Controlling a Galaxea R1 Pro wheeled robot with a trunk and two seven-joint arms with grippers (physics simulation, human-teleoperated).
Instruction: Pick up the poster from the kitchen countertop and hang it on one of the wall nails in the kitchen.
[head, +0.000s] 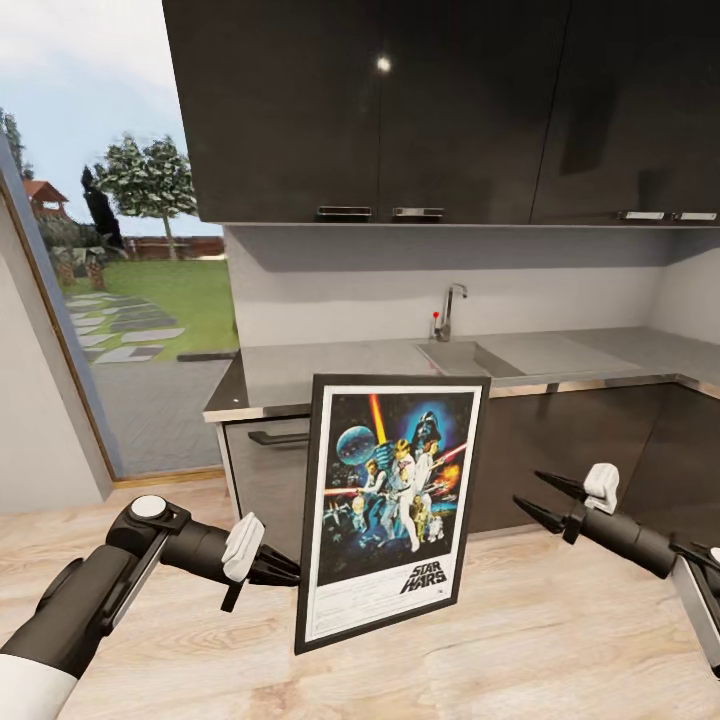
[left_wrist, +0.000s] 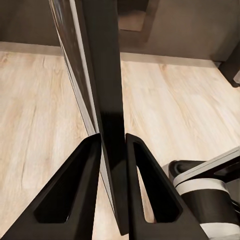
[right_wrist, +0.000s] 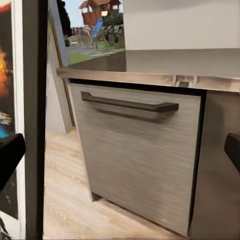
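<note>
The Star Wars poster (head: 390, 500) hangs upright and slightly tilted above the wooden floor, in front of the kitchen countertop (head: 330, 370). My left gripper (head: 292, 575) is shut on the poster's left frame edge. In the left wrist view the fingers (left_wrist: 87, 175) clamp the black frame edge (left_wrist: 107, 75) from both sides. To the right of the poster, my right gripper (head: 527, 487) is open, apart from it and empty. In the right wrist view the poster's edge (right_wrist: 10, 100) stands beside the countertop (right_wrist: 175, 62). The wall nails are out of view.
Sink (head: 455, 357) and chrome tap (head: 450, 310) sit in the counter. Dark upper cabinets (head: 400, 110) hang above it. A grey drawer front with a dark handle (right_wrist: 130, 105) stands under the counter's left end. A glass opening (head: 130, 300) to the garden is at left.
</note>
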